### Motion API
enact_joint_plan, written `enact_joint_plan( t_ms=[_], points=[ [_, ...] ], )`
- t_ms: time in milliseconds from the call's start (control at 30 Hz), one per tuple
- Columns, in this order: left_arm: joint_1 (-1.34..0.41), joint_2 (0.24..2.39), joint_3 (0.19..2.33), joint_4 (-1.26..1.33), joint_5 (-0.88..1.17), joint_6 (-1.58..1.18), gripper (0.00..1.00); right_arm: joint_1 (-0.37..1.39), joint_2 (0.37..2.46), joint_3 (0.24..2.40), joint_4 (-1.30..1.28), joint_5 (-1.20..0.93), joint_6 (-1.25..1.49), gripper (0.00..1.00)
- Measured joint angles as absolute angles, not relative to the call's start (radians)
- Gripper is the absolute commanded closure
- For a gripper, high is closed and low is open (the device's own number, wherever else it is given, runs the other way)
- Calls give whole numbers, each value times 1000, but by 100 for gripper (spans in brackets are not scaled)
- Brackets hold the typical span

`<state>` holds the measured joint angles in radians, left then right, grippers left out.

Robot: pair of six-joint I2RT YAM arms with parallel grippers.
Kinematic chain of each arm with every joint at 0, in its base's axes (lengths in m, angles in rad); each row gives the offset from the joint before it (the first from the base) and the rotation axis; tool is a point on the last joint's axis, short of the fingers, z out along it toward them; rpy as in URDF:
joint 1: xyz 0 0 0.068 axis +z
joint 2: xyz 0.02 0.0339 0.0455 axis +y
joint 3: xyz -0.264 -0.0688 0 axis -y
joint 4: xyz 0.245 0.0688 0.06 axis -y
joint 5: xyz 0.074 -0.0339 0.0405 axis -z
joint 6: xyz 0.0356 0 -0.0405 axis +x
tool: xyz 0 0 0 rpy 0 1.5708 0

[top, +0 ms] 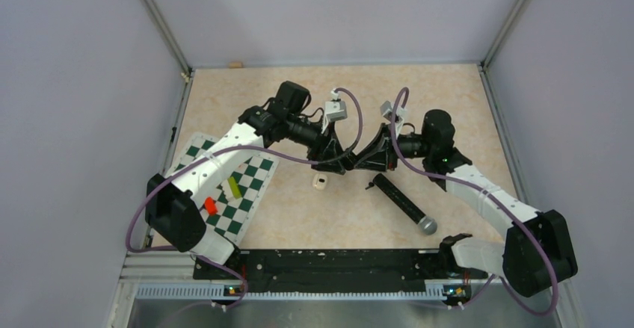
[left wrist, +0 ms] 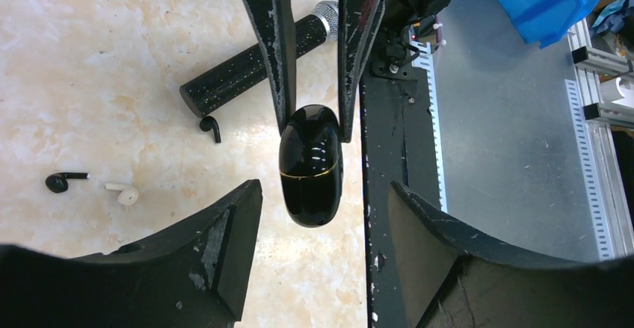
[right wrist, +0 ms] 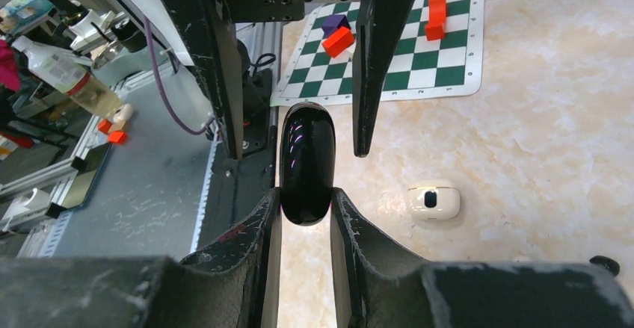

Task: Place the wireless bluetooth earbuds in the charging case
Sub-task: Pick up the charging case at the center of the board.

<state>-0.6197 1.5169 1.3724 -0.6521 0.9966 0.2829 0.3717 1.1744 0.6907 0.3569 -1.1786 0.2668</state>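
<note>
My right gripper (right wrist: 305,193) is shut on a glossy black charging case (right wrist: 306,164) with a gold seam, closed, held above the table. In the left wrist view the case (left wrist: 310,167) hangs from the right fingers (left wrist: 275,51), its free end between my left gripper's (left wrist: 325,190) part-open jaws, not touching them. Loose on the table lie two dark earbuds (left wrist: 211,126) (left wrist: 63,181) and one whitish earbud (left wrist: 123,193). In the top view the grippers (top: 336,164) (top: 360,162) meet tip to tip at mid-table.
A black microphone (top: 404,202) lies right of centre, close to the earbuds (left wrist: 254,63). A whitish case (top: 321,182) sits on the table under the grippers (right wrist: 434,202). A green checkered mat (top: 250,207) at the left carries red (top: 211,205) and yellow-green (top: 235,187) blocks.
</note>
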Motion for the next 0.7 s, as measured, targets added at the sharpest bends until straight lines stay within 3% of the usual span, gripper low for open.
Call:
enact_joint_plan(
  t_ms=[167, 333, 433, 500, 600, 700],
  points=[
    [-636, 1517, 1372, -662, 991, 292, 34, 372, 1190, 705, 314, -1185, 234, 91],
    [-651, 1517, 1372, -669, 980, 300, 49, 372, 1194, 709, 292, -1196, 223, 91],
    [-652, 1517, 1372, -670, 969, 309, 51, 372, 1194, 709, 287, -1206, 218, 91],
    [-652, 1517, 1372, -671, 966, 310, 48, 372, 1194, 709, 284, -1209, 212, 91],
    [-653, 1517, 1373, -674, 968, 313, 36, 372, 1195, 710, 279, -1212, 208, 91],
    [-656, 1517, 1373, -676, 968, 314, 33, 372, 1201, 718, 274, -1214, 207, 91]
  ],
)
